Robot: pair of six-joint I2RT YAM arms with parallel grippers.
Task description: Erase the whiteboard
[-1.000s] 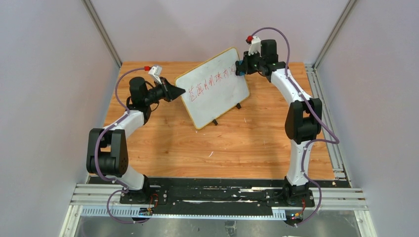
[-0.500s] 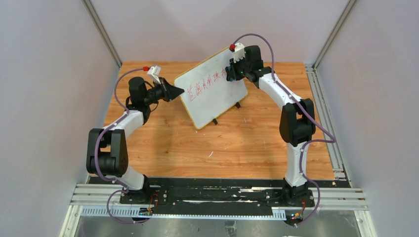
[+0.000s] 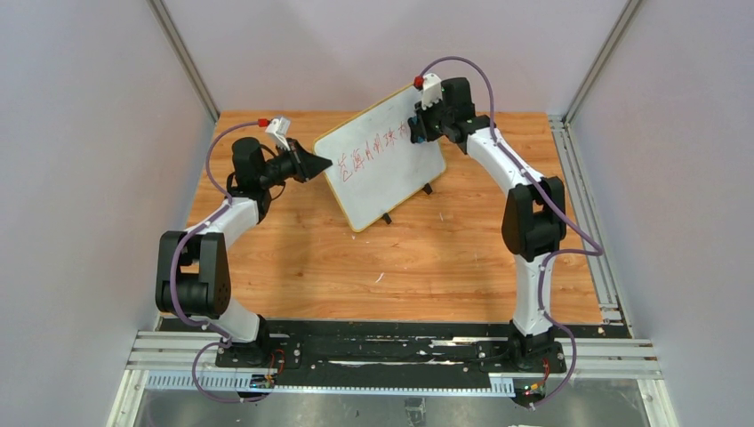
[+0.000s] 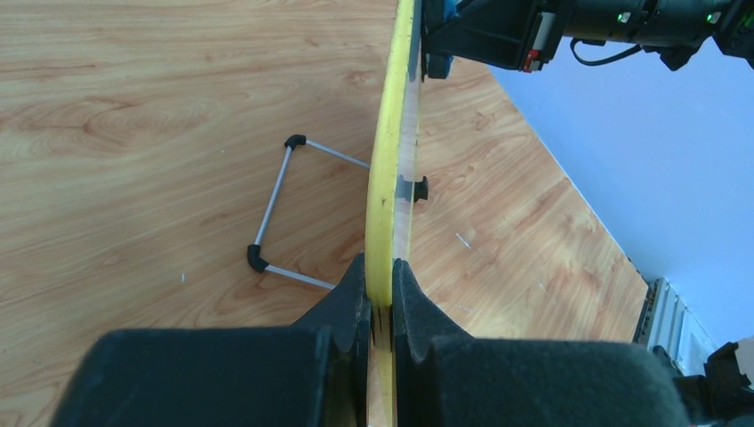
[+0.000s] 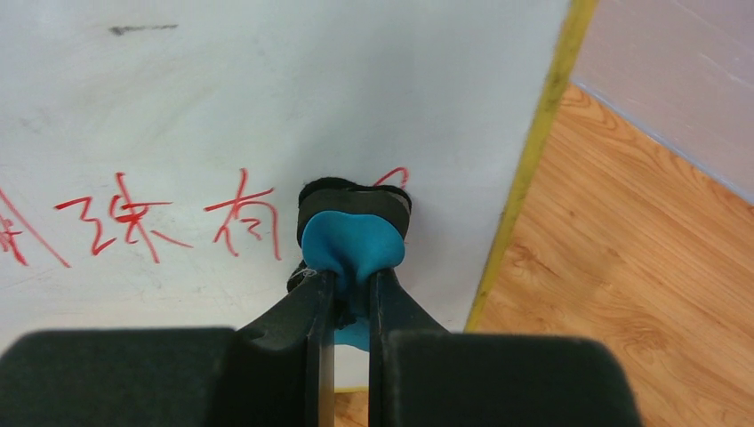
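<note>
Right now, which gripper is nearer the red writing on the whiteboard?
Right. The right gripper holds a blue eraser against the end of the red writing on the whiteboard; the left gripper clamps the yellow rim, off the characters.

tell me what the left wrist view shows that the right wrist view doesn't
Only left wrist: the whiteboard seen edge-on, clamped in the left gripper, with the wire stand behind it and a black foot. Only right wrist: the board's red characters. Both: the right gripper pressing a blue eraser against the board, the board's yellow rim and the wooden table.
</note>
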